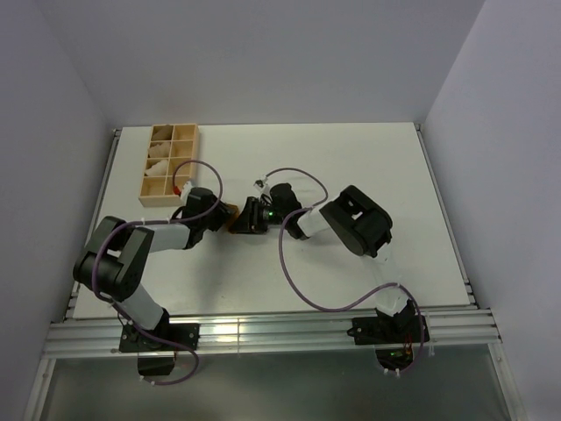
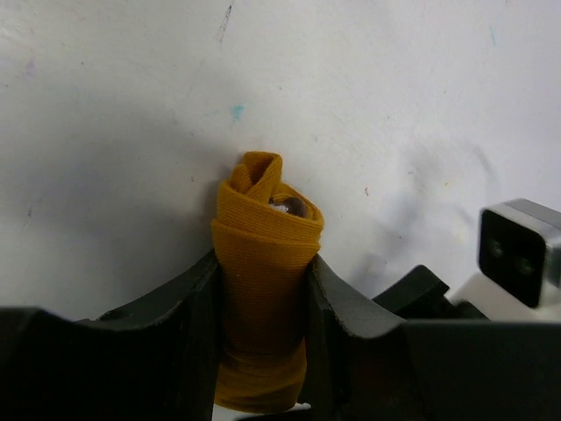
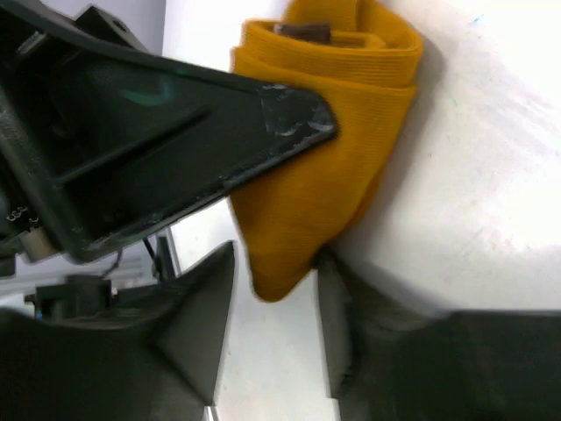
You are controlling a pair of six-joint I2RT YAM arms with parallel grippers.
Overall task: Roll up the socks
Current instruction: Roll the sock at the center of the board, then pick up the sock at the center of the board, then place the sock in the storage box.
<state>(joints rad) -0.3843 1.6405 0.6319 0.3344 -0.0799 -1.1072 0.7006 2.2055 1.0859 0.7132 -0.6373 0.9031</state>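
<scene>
The mustard-orange sock [image 2: 266, 230] is rolled into a tight bundle, with a bit of dark cuff showing at its centre. My left gripper [image 2: 263, 267] is shut on it, one finger on each side, just above the white table. In the right wrist view the sock [image 3: 329, 167] hangs with its lower tip between the jaws of my right gripper [image 3: 276, 263]. Those jaws stand apart; the tip touches only the right finger [image 3: 346, 316]. The left gripper's finger [image 3: 175, 123] crosses the upper left. From above, both grippers meet at the sock [image 1: 232, 217].
A wooden divided box [image 1: 195, 151] with pale cream rolled bundles stands at the table's back left, just beyond the left arm. The table's front rail [image 1: 263, 329] runs along the near edge. Purple cables loop over the table beside both arms.
</scene>
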